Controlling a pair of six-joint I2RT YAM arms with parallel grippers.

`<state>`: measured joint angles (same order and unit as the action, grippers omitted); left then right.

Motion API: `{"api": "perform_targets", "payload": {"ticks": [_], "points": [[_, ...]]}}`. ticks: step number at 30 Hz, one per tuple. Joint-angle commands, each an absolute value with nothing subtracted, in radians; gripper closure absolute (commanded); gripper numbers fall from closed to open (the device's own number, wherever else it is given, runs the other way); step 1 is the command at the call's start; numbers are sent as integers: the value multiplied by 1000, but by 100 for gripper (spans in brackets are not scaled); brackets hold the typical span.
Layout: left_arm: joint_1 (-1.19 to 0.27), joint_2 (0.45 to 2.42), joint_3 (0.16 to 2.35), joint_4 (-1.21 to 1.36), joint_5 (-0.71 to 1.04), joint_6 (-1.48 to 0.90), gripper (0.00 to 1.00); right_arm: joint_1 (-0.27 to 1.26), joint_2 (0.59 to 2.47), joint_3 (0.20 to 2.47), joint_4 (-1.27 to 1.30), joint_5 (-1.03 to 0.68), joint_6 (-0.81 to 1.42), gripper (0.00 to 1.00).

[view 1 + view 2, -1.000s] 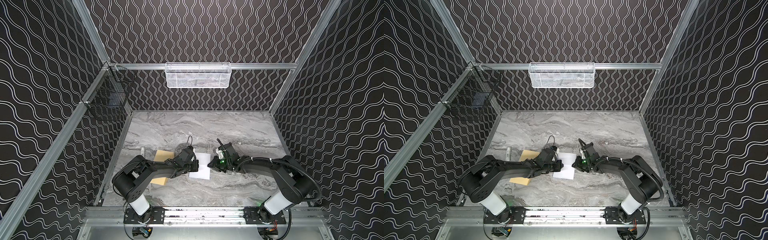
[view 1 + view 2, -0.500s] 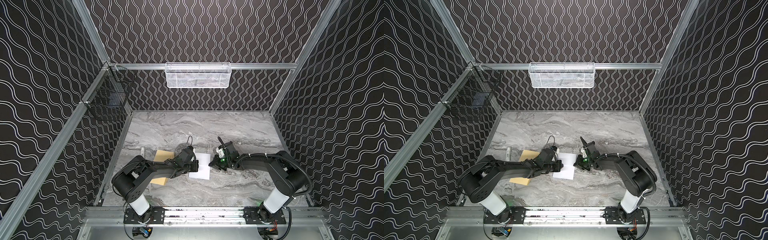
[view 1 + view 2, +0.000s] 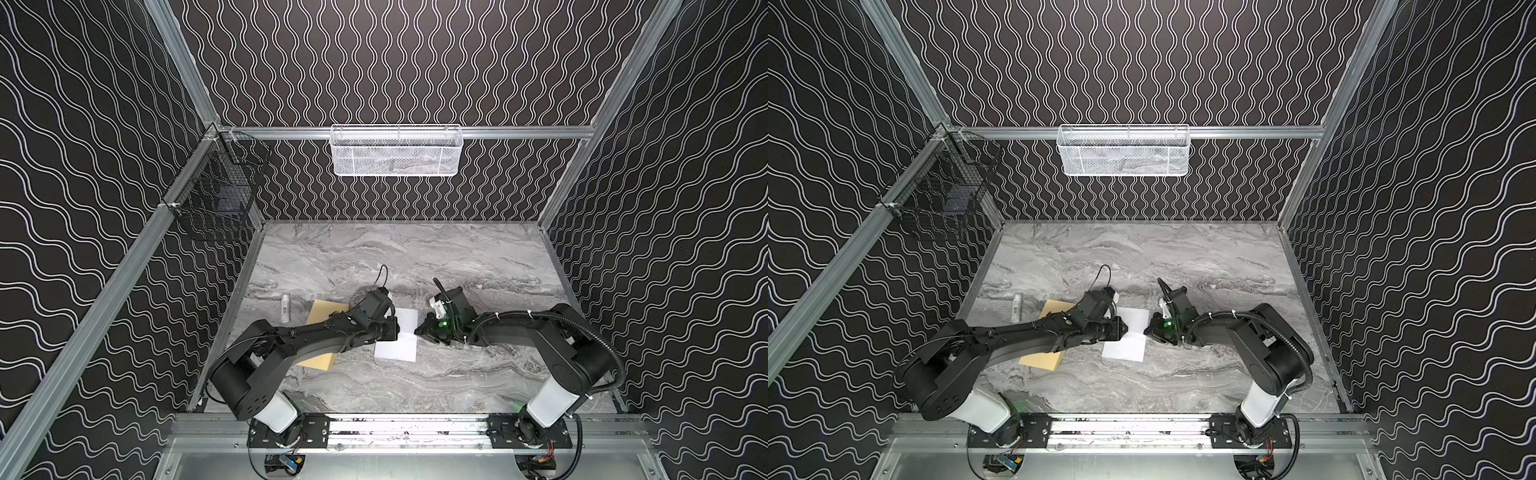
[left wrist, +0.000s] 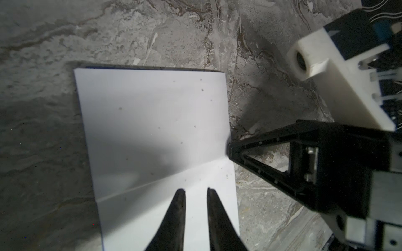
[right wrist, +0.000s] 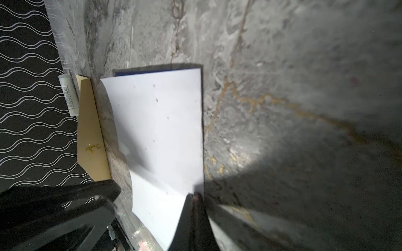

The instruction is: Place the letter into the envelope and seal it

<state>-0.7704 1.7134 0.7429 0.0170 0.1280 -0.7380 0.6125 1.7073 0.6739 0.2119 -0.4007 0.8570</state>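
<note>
Found the letter lying on the bench, plain white back upward, with a sliver of blue showing at one end in the right wrist view. Noted one diagonal crease across the sheet, ending at the edge beside the tip of the right gripper. Judged this a fold in hand, meant to bring the sheet down to a size fit for the envelope.

Recorded the right gripper clenched, tips touching the letter's edge; unable to tell an edge pinched from an edge merely pressed. Recorded the left gripper narrowly parted over the opposite side of the letter, bare paper visible between its fingers, nothing grasped. Judged that station suited to pinning the sheet during work on the other side.

Located the envelope beside the letter on the left arm's side, partly under that arm in both top views, separated from the letter by a strip of bench, dark-gold mark upward. Located a small white tube just beyond the envelope, likely a glue stick for the sealing. Judged insertion and sealing not yet begun.
</note>
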Motion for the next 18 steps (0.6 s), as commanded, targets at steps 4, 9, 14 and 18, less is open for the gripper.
{"api": "perform_targets", "payload": {"ticks": [4, 9, 14, 18], "points": [[-809, 1751, 724, 161, 179, -855, 94, 625, 1703, 653, 138, -345, 905, 100], [-827, 1792, 706, 223, 178, -889, 98, 632, 1704, 653, 136, -347, 906, 100], [-827, 1812, 694, 270, 171, -910, 99, 640, 1704, 654, 135, -349, 907, 100], [-828, 1830, 697, 283, 162, -917, 99, 645, 1699, 653, 135, -350, 913, 100]]}}
